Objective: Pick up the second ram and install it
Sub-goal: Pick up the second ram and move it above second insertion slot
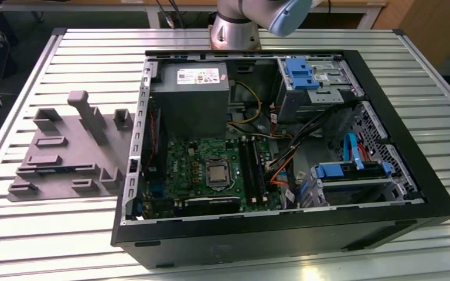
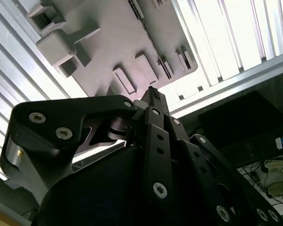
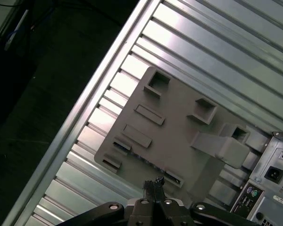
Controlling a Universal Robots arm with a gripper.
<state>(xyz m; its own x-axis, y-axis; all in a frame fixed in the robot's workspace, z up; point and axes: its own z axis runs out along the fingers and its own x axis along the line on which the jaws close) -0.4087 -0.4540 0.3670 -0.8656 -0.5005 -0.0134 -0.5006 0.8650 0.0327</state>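
— Second ram (image 1: 62, 170)?
— Slotted in the grey holder (image 1: 68, 143) on the bench (image 1: 61, 240) (at the exterior view's left of the open computer case (image 1: 287, 237)).
— Pincer (image 3: 153, 184)?
— Closed, gripping nothing, hovering above that holder.

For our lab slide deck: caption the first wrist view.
Shut gripper aimed at the grey fixture on the slatted table, computer case beside it.

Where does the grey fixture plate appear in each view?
Exterior view: the grey fixture plate lies on the slatted table, at the exterior view's left of the computer case.
First wrist view: beyond the gripper, beside the computer case; plate at.
Second wrist view: beyond the gripper; plate at.
Shared landmark: the slatted table.
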